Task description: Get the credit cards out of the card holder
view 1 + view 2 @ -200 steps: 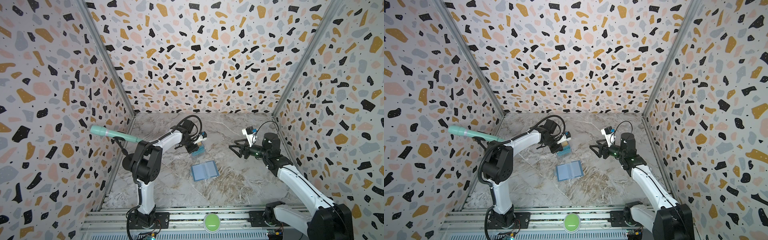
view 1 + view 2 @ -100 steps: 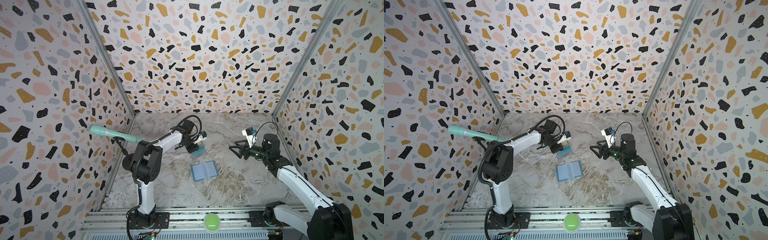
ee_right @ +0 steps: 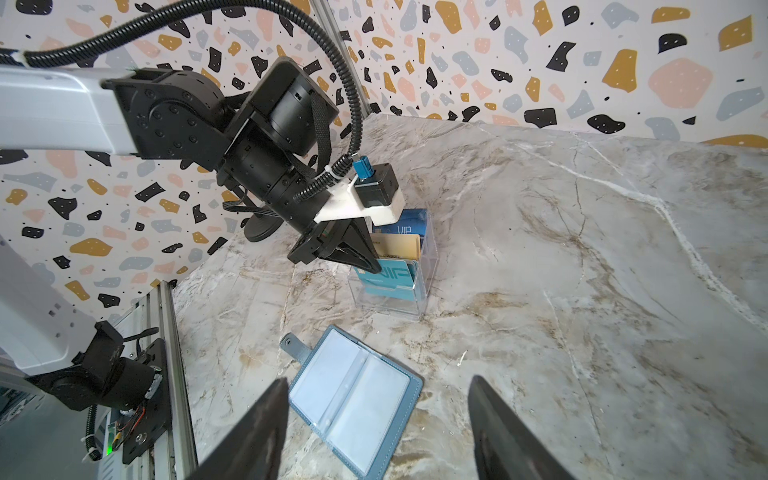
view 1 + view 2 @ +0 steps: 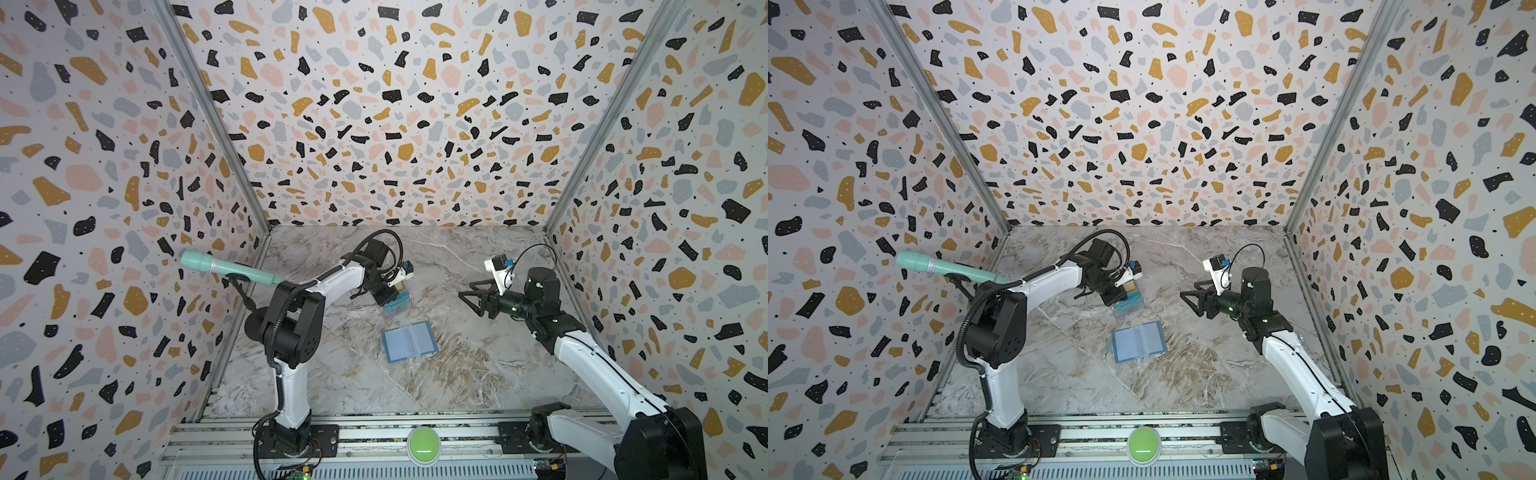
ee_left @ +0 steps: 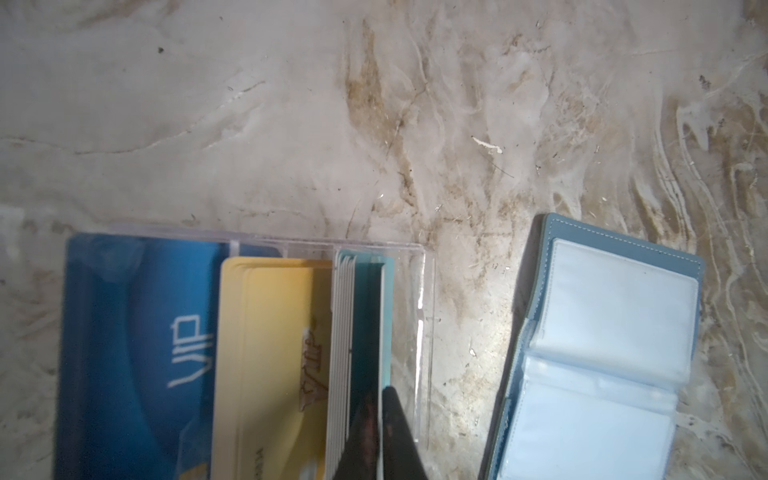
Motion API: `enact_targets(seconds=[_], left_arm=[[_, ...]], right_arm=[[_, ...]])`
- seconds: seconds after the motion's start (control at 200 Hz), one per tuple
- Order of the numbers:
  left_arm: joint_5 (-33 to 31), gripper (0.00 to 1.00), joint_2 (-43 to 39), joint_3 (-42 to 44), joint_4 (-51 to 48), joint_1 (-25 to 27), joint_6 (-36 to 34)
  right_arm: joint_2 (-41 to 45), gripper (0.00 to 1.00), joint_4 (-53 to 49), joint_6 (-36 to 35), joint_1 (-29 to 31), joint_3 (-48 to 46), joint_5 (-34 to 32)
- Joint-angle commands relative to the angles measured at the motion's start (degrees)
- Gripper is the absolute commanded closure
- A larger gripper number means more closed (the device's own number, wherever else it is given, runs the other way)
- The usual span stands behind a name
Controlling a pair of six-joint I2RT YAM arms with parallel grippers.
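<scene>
The dusty-blue card holder (image 4: 409, 343) (image 4: 1139, 341) lies open and flat mid-table, its clear sleeves (image 3: 353, 403) looking empty and its snap tab (image 3: 291, 344) sticking out. My left gripper (image 5: 381, 399) (image 4: 385, 300) is shut on the edge of a teal credit card (image 5: 385, 291) standing in the front tier of a clear acrylic stand (image 3: 390, 305). Behind it stand grey-edged cards (image 5: 343, 332), gold cards (image 5: 274, 324) and a blue VIP card (image 5: 137, 332). My right gripper (image 3: 378, 380) (image 4: 467, 297) hovers open, above and to the right of the holder.
A teal microphone-like rod (image 4: 224, 268) on a black stand juts out at the left wall. A green button (image 4: 424, 442) sits on the metal rail at the front edge. Patterned walls close in three sides.
</scene>
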State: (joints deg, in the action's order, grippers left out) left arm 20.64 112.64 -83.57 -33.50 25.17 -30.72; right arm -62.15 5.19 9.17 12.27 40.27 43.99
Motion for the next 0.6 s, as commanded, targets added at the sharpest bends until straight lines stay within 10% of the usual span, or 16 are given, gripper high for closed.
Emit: enact_targets(seconds=[0.0, 0.43, 0.596], left_arm=[[0.4, 0.9, -0.2, 1.0, 1.9, -0.3, 0.9], [-3.9, 0.87, -8.6, 4.7, 11.4, -0.3, 7.8], [-12.7, 0.68, -22.0, 13.9, 24.8, -0.3, 15.7]], right_arm=[[1.5, 0.31, 1.1, 0.1, -0.2, -0.2, 0.4], [1.9, 0.31, 0.1, -0.7, -0.3, 0.9, -2.4], [2.0, 0.3, -0.9, -1.7, -0.3, 2.6, -5.5]])
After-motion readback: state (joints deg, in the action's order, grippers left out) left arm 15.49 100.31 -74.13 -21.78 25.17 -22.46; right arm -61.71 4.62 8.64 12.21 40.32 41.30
